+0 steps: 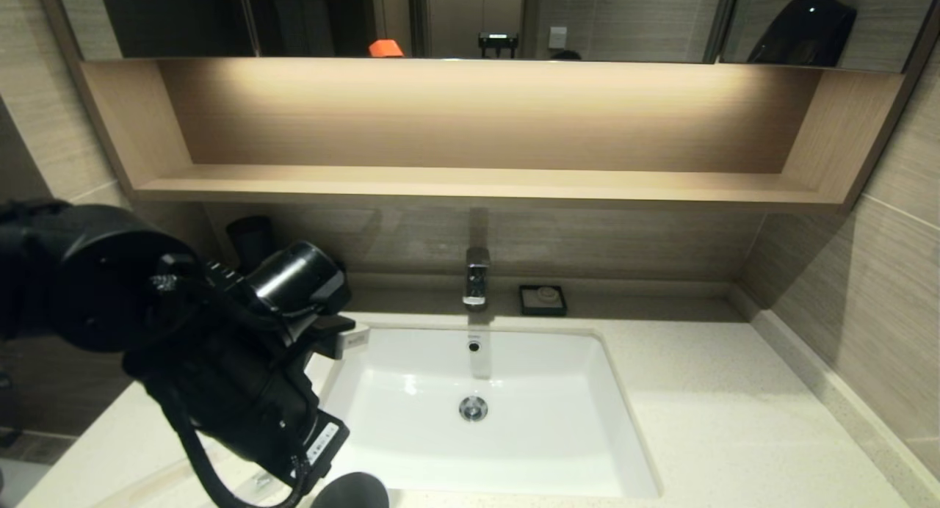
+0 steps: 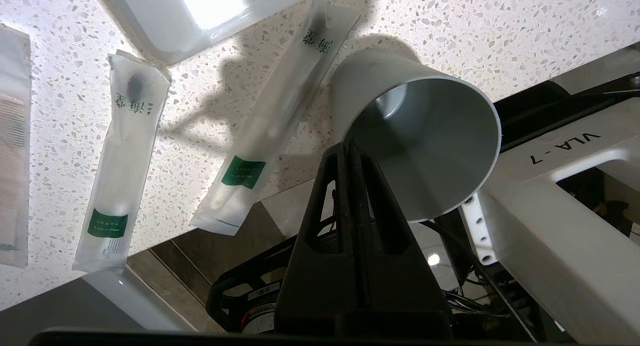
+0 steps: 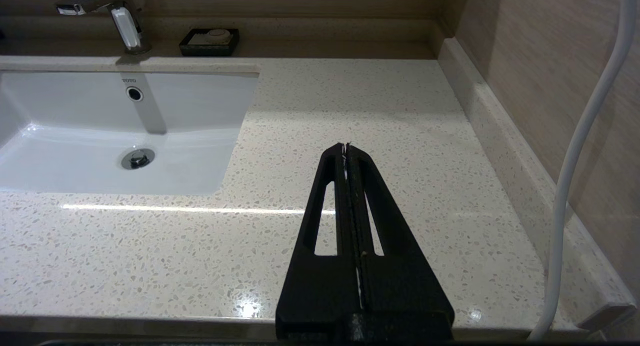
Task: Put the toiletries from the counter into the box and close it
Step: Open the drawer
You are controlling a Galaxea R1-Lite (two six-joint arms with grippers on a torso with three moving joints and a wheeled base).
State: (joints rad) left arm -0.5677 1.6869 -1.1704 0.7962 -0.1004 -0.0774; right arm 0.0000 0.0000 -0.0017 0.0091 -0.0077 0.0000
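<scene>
The left hand (image 2: 348,145) has its 2 black fingers pressed together with nothing between them. Its tips hang over the front edge of the cream speckled surface (image 2: 450,26), just beside a pale grey cup (image 2: 425,141) that stands on the surface with its open mouth tilted toward the wrist camera; whether the fingertips touch the cup cannot be told.

Beyond the cup lie the toiletries, all flat on the surface. 1 slim packet (image 2: 270,121) with a green label lies next to the cup, its near end poking over the surface's edge. A 2nd slim packet (image 2: 122,166), also green-labelled, lies further along and apart from the 1st, and the edge of a 3rd packet (image 2: 12,151) shows at the frame's border. The far ends of the first 2 reach close to the corner of the white basin (image 2: 165,21).

From the head view the left arm (image 1: 220,361) fills the lower left, over the surface left of the basin (image 1: 514,420), partly hiding the packets. The box does not show in any view.

The right hand (image 3: 346,147) has its fingers together and empty, hovering over bare surface (image 3: 375,111) to the right of the basin. Behind the basin stand the tap (image 1: 476,277) and a small black soap dish (image 1: 543,300).
</scene>
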